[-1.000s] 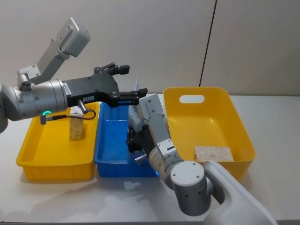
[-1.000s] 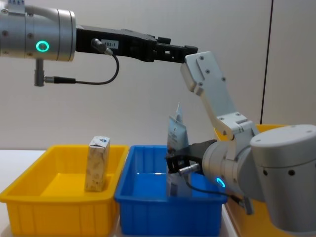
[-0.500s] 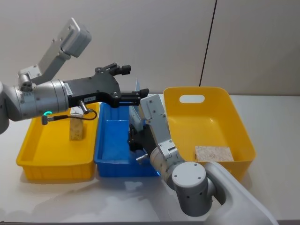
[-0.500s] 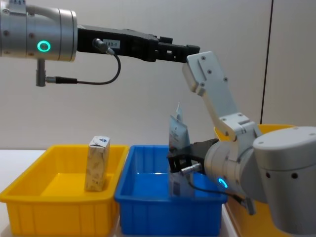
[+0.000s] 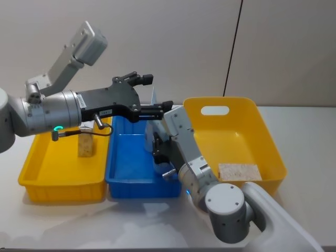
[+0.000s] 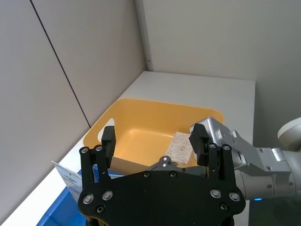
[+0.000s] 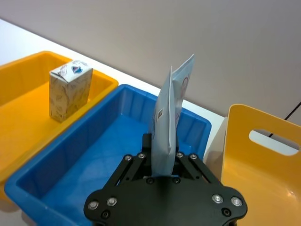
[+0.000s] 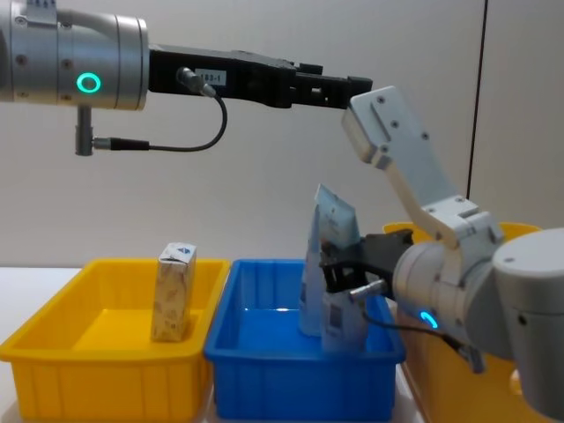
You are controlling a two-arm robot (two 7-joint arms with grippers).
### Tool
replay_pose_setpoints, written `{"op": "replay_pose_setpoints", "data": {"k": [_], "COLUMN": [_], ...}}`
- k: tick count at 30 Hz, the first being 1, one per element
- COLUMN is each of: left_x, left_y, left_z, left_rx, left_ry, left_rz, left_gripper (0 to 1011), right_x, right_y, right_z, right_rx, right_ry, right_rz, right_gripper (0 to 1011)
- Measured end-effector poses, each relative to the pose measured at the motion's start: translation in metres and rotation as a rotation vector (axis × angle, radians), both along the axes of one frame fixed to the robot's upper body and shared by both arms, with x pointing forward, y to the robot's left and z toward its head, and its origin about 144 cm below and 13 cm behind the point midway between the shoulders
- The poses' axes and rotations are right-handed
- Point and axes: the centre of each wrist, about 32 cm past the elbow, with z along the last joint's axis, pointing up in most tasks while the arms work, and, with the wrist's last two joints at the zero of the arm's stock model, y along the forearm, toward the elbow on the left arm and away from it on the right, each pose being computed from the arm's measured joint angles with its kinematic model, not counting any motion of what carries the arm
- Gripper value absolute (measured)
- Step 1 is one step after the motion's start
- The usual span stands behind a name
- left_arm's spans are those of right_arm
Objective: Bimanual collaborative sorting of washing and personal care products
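Standing upright over the blue bin (image 8: 300, 370): a light blue tube (image 8: 330, 256), flat end up, middle pinched tight in the right claw (image 7: 162, 175). Sitting in the blue bin's right part, near the wall next to the right yellow bin (image 5: 273, 152). Standing upright in the left yellow bin (image 5: 37, 168): a pale marbled box (image 8: 174, 291) with a blue mark on top. Lying flat on the right yellow bin's floor: a speckled flat pack (image 5: 239, 171).

Resting side by side on a white counter (image 5: 310, 173): all three bins, blue in the middle. Rising behind: a plain grey wall with a dark thin line running up it.

Reaching in from the right: the right arm, bent at the elbow, forearm sloping down into the blue bin. Stretching level, high over the bins: the left arm, its left claw (image 6: 155, 143) spread wide and holding nothing.
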Motion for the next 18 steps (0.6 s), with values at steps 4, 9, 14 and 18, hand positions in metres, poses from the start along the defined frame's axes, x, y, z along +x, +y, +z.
{"op": "replay_pose_setpoints", "data": {"k": [4,9,14,18], "left_x": [0.0,0.0,0.0,0.001], "left_y": [-0.001,0.0,0.001,0.002], "left_z": [-0.001,-0.003,-0.002,-0.002], "left_rx": [-0.001,0.009,0.011,0.01], "left_ry": [0.001,0.007,0.007,0.005], "left_rz": [-0.003,0.0,0.003,0.008], "left_gripper": [999,999,999,1000], "right_x": [-0.001,-0.004,-0.008,-0.011], "right_y": [-0.007,-0.018,-0.025,-0.032], "right_z": [0.001,0.004,0.005,0.007], "right_rx": [0.001,0.006,0.005,0.008], "right_ry": [-0.019,-0.049,-0.063,-0.076], "right_rz": [0.006,0.01,0.018,0.023], "right_gripper": [163,163,163,163]}}
